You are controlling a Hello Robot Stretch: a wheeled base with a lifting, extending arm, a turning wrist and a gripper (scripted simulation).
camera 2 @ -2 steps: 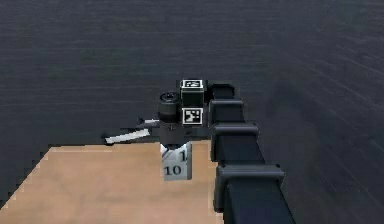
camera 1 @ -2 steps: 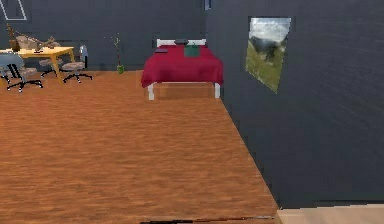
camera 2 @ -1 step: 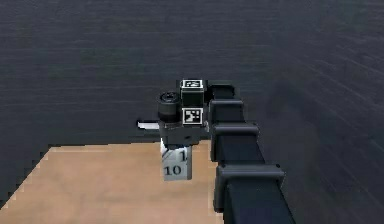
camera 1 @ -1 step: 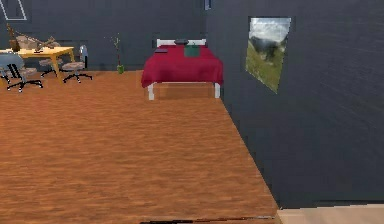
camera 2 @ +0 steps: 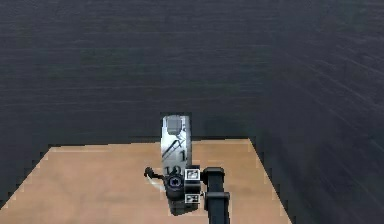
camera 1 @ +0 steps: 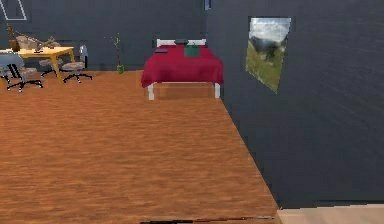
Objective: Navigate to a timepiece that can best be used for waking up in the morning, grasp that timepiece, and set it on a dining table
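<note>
Of our end effector point(camera 2: 160, 177) we cannot tell the grip, nor whether it holds anything. Just beyond it a grey upright object point(camera 2: 176, 140), perhaps the timepiece, stands, long axis vertical, over a pale wood surface point(camera 2: 90, 185).

Soft, even light brightens the wooden floor point(camera 1: 120, 150); dark walls point(camera 1: 320, 150) look dim; source possibly overhead.

Red bed point(camera 1: 182, 66), desk point(camera 1: 50, 50), chairs point(camera 1: 76, 68), wall pic point(camera 1: 267, 52)

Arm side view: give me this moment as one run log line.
claw near upright grey object | hold: cannot tell | ahead: red bed, wood floor
</note>
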